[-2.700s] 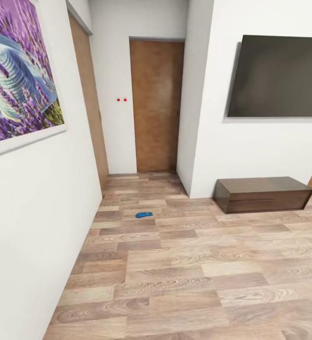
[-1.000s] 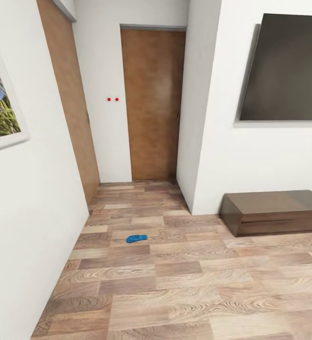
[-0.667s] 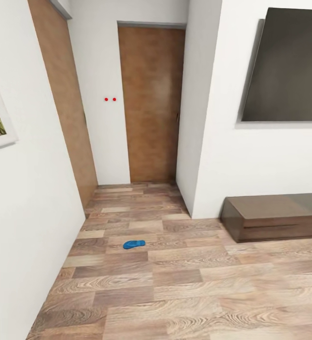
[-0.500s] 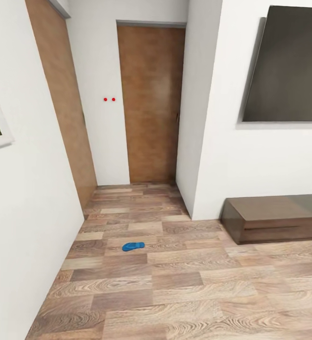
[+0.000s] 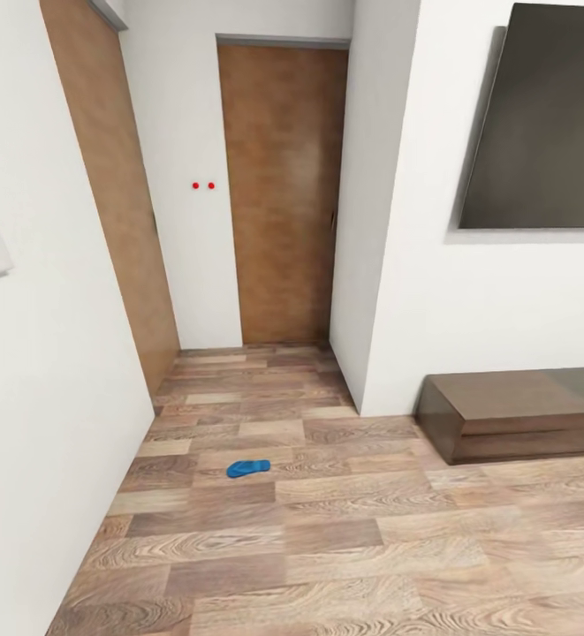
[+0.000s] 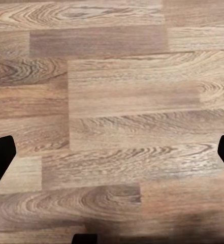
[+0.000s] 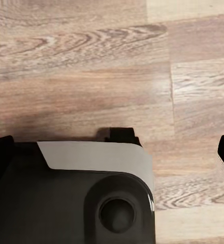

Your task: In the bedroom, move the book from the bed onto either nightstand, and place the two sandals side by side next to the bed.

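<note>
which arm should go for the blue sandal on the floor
Left, tentatively. The sandal lies left of centre in the head view, on the wood floor near the left wall, so on the left arm's side. The left gripper is open with nothing between its fingers. The robot must drive closer first.

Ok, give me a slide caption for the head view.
Hallway view: one blue sandal on the wood floor before a closed door.

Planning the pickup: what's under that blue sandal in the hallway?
The blue sandal lies flat on bare wood-plank floor, clear of the left wall. The patch of floor directly beneath it is covered.
</note>
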{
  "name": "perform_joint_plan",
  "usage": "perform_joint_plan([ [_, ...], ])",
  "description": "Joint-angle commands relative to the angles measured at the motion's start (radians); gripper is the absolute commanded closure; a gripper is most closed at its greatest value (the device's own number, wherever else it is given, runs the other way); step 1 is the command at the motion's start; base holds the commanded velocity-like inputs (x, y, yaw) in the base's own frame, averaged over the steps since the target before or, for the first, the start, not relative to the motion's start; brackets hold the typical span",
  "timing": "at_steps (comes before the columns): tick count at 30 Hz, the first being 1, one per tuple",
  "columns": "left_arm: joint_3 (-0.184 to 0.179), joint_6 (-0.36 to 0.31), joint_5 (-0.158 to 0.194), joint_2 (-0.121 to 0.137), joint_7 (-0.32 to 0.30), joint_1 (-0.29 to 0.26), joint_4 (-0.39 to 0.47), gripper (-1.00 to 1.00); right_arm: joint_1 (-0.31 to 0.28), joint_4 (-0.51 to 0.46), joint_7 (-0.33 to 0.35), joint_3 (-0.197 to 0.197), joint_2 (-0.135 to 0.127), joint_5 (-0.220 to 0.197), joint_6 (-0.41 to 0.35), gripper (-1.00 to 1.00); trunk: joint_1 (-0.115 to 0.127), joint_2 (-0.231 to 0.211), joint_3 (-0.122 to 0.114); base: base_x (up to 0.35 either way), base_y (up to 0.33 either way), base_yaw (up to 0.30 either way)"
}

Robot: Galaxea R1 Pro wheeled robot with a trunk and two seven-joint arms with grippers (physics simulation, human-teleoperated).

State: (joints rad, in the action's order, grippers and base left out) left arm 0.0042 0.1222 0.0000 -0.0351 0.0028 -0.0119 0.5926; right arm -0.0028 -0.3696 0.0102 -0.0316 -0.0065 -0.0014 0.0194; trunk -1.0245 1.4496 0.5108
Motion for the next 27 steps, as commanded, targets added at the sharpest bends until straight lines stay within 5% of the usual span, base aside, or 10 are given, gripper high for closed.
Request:
perform_joint_plan([
  [1,0.000,0.003,0.000,0.000,0.000,-0.001,-0.001,-1.00,0.000,0.000,0.001,-0.003,0.000,0.000,0.002,-1.00,0.000,0.000,0.001,0.298,0.000,0.000],
  [27,0.000,0.004,0.000,0.000,0.000,0.000,-0.001,-1.00,0.000,0.000,0.001,-0.004,0.000,0.000,0.002,-1.00,0.000,0.000,0.001,0.319,-0.003,0.000],
])
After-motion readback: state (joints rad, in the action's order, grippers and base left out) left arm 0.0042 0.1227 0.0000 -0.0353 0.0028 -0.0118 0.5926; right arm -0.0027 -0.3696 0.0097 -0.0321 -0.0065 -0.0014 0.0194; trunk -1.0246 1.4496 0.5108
